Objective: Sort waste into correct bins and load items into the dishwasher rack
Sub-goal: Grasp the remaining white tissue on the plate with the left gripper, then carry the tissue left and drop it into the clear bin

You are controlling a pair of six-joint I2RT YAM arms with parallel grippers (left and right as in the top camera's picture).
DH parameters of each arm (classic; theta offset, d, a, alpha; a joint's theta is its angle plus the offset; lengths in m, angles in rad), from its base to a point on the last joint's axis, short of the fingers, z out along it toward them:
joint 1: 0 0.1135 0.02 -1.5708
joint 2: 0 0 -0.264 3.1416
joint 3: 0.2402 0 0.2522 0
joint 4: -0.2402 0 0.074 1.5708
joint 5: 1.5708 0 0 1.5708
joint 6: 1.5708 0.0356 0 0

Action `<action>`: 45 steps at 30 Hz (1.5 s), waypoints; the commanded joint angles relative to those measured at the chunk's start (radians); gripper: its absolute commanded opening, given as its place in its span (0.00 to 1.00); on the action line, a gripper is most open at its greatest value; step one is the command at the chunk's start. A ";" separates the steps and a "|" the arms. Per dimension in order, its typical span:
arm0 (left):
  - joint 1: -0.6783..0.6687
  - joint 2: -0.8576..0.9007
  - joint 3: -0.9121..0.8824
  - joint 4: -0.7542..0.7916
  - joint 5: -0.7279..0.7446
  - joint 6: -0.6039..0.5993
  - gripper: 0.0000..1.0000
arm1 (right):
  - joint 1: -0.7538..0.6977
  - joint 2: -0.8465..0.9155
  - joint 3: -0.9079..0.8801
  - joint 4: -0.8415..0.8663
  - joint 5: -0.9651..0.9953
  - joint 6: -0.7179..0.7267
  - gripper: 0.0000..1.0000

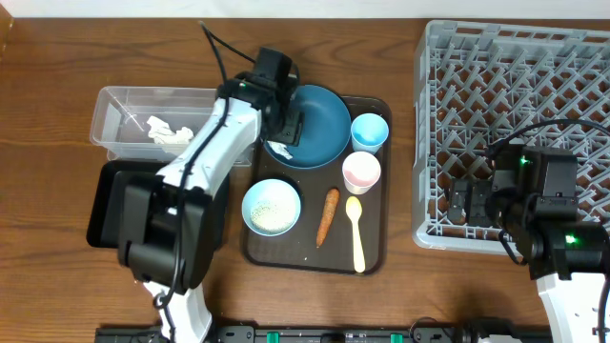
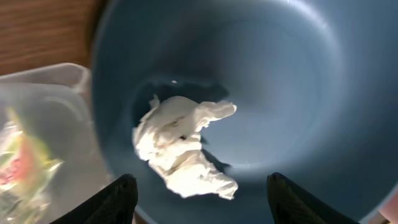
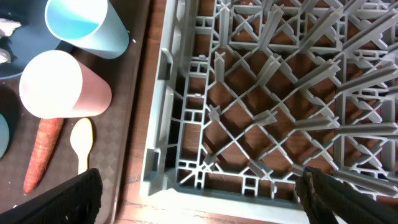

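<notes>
your left gripper [image 2: 202, 200] is gaping empty over the plate [image 2: 298, 93]'s paper scrap [image 2: 183, 146] | right gripper [image 3: 205, 199] gaping empty too | tub [image 1: 108, 103] holding scraps | rack [image 1: 448, 236] sitting unloaded

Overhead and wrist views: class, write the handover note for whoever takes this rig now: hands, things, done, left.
Left hand: open, over the crumpled paper on the blue plate.
Right hand: open, empty, above a corner of the rack.
Done: paper scraps in the clear tub.
Left: that scrap, the carrot, rice in the bowl; then plate, light blue cup, pink cup, bowl, spoon go from the brown tray into the rack, empty so far.
</notes>
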 commanded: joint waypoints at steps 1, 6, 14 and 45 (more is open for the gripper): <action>-0.003 0.044 0.007 0.002 -0.001 -0.010 0.64 | -0.013 0.000 0.017 -0.002 0.006 0.003 0.99; -0.009 0.095 0.007 0.007 -0.001 -0.010 0.58 | -0.013 0.000 0.017 -0.002 0.006 0.003 0.99; -0.009 0.105 0.007 0.024 -0.001 -0.010 0.10 | -0.013 0.000 0.017 -0.004 0.006 0.003 0.99; 0.330 -0.304 -0.009 -0.110 -0.201 -0.099 0.07 | -0.013 0.000 0.017 -0.005 0.006 0.003 0.99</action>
